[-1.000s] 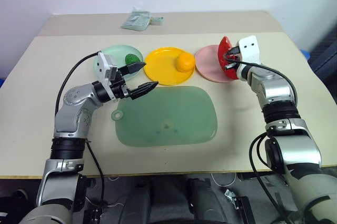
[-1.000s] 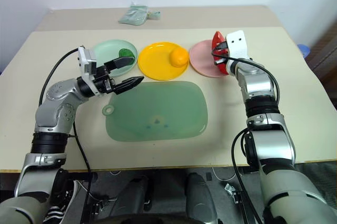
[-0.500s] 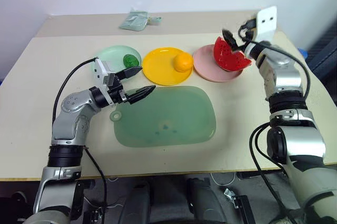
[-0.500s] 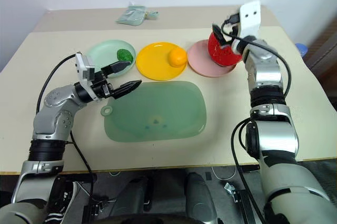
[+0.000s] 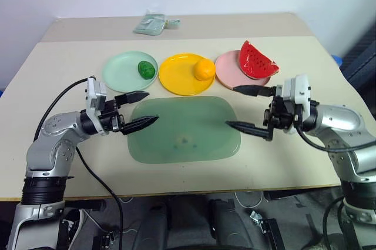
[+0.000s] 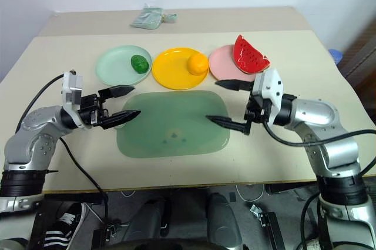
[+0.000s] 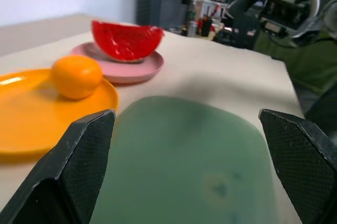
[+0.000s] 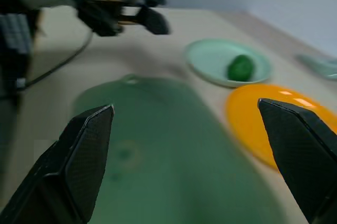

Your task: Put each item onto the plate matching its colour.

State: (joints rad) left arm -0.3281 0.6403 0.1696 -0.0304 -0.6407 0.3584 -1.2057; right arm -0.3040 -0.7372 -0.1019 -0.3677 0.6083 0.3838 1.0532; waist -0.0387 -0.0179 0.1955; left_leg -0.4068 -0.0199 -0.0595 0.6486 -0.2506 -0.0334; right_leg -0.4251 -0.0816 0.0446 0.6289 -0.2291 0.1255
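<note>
The cutting board [image 5: 185,129] lies between the wide-open, empty left gripper [image 5: 140,110] and right gripper [image 5: 247,109], while the green vegetable [image 5: 146,69], orange [image 5: 205,69] and watermelon wedge [image 5: 257,60] rest on the mint plate [image 5: 117,71], yellow plate [image 5: 176,76] and pink plate [image 5: 229,67].

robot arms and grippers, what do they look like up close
Silver-grey metal arm segments joined by black ribbed bands. The left gripper and right gripper each have two black, tapered, pointed fingers with textured pads, a white block at the wrist, and a black cable looping back along the arm.
</note>
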